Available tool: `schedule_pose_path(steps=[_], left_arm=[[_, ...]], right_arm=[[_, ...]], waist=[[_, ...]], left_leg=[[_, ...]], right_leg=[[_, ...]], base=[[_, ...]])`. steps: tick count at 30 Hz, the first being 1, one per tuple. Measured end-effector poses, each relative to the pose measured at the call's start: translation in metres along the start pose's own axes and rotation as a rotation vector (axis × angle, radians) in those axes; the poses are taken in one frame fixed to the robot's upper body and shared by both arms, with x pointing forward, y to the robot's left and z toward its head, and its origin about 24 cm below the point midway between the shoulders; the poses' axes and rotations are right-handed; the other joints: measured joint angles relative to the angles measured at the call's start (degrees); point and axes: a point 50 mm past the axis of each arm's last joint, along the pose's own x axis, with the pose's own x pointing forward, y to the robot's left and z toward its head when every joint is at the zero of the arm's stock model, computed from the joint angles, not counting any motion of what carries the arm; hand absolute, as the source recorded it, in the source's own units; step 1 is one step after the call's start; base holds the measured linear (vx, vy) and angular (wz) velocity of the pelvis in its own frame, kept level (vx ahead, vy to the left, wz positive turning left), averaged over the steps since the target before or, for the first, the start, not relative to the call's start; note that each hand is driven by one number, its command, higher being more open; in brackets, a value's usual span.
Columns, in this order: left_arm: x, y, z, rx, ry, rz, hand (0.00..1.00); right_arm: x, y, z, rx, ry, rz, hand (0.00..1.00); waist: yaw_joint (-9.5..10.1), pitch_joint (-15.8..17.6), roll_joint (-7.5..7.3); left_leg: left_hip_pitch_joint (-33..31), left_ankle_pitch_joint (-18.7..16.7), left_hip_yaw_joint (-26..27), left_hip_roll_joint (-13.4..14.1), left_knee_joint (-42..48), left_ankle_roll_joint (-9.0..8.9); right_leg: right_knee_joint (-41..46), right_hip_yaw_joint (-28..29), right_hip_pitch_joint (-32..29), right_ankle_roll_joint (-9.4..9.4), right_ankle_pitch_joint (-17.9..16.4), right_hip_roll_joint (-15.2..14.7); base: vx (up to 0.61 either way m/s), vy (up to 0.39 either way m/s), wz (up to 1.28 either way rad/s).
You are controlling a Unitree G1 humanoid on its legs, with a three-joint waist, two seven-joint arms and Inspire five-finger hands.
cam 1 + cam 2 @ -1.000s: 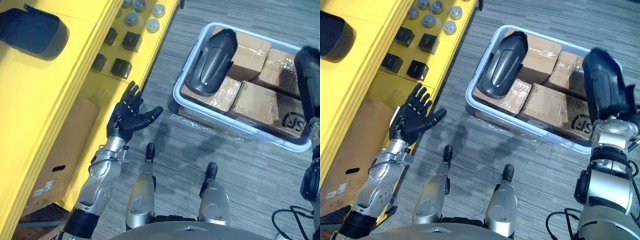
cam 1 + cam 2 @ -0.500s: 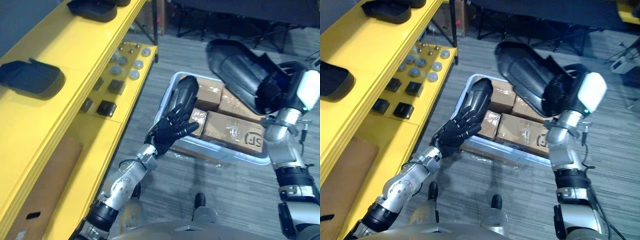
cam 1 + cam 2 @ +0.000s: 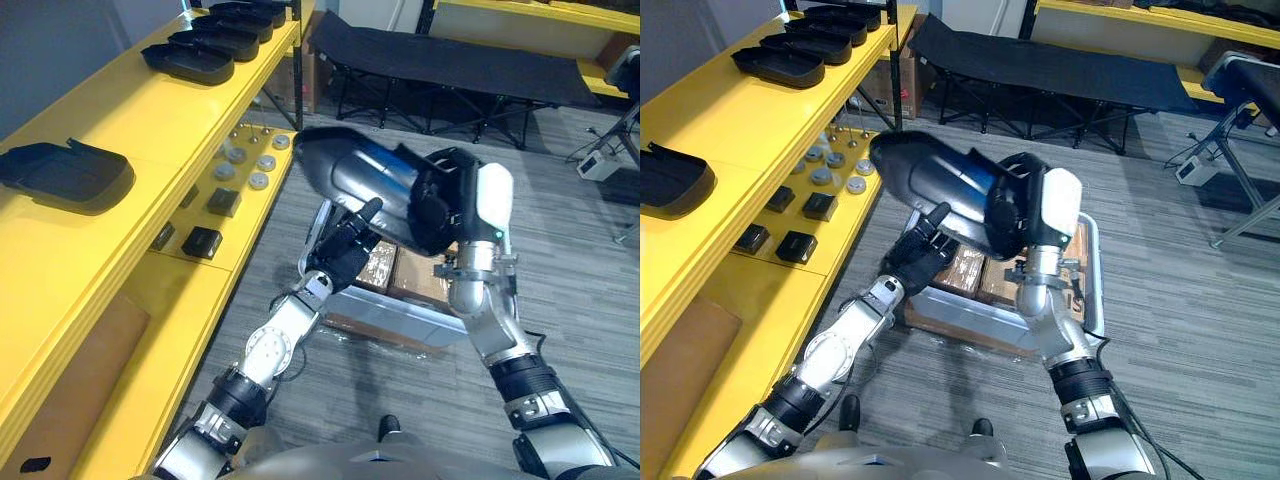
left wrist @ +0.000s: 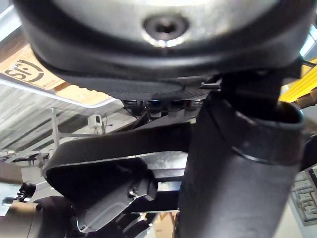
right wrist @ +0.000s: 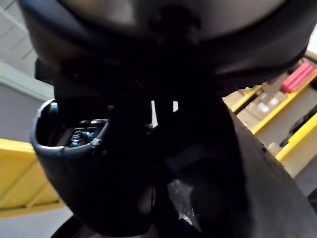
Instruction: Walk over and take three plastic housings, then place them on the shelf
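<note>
Lifting the plastic housing (image 3: 355, 180) high, the right hand (image 3: 437, 205) has swung it up and across toward the robot's left; a second ago it hung out at the right side; now it sits in the air above the pale bin (image 3: 395, 312) with the brown boxes (image 3: 965, 270) in it; the fingers of that hand are curled tight round the back end of the housing. The left hand (image 3: 345, 245) has come up too, from low down by the yellow shelf (image 3: 130, 130); its fingers look straight and loose and they touch the underside of the housing, so it props and does not grab. The head has tipped up as well, so more of the shelf shows. I think this means the housing is out of the bin and ready to go to the shelf top, where other housings (image 3: 70, 175) lie already; both hands can now steady it on the way.
</note>
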Motion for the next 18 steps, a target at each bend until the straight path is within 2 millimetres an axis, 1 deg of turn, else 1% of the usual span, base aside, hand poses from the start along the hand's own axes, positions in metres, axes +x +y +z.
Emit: schedule_pose_path(steps=[2,6,8,9,12,18], left_arm=[[0.001,0.000,-0.005,-0.014,-0.005,0.003,1.00],[0.001,0.001,-0.006,-0.033,-0.016,0.007,1.00],[0.001,0.001,-0.007,-0.032,-0.024,0.012,1.00],[0.001,0.001,-0.007,-0.031,-0.029,0.018,0.00],[0.001,0.002,-0.006,-0.034,-0.063,0.051,0.00],[0.000,0.007,0.002,-0.058,-0.164,0.158,0.00]], right_arm=[[-0.009,0.011,0.005,0.043,0.009,0.027,0.00],[-0.012,0.017,0.010,0.067,0.006,0.037,0.00],[-0.014,0.022,0.015,0.089,0.003,0.038,0.00],[-0.016,0.024,0.016,0.096,0.001,0.044,0.00],[-0.018,0.028,0.018,0.109,0.006,0.045,0.00],[-0.024,0.037,0.027,0.171,0.021,0.055,0.00]], waist=[[0.09,-0.03,0.04],[0.10,-0.24,-0.04],[0.14,-0.99,-0.22],[0.15,-1.43,-0.32],[0.23,-2.60,-0.64],[0.40,-2.93,-0.84]], left_leg=[[0.33,-0.01,0.00,-0.01,0.00,-0.01],[0.33,0.04,0.03,-0.07,0.01,-0.08],[0.33,0.07,0.03,-0.16,0.01,-0.13],[0.33,0.07,0.03,-0.20,0.02,-0.13],[0.53,0.07,0.02,-0.32,0.02,-0.12],[1.22,-0.05,0.00,-0.33,0.02,0.07]], right_leg=[[-0.02,-0.02,0.37,-0.01,-0.01,0.00],[-0.04,-0.02,0.40,-0.01,0.00,-0.04],[-0.08,-0.07,0.47,0.00,0.00,-0.12],[-0.11,-0.11,0.52,0.00,0.00,-0.16],[-0.25,-0.19,0.84,0.00,0.00,-0.27],[-0.49,-0.24,1.64,0.01,0.00,-0.27]], base=[[0.00,0.000,0.00],[0.00,0.000,0.00],[0.00,0.000,0.00],[0.00,0.000,0.00],[0.00,0.000,0.00],[-0.02,-0.006,0.00]])
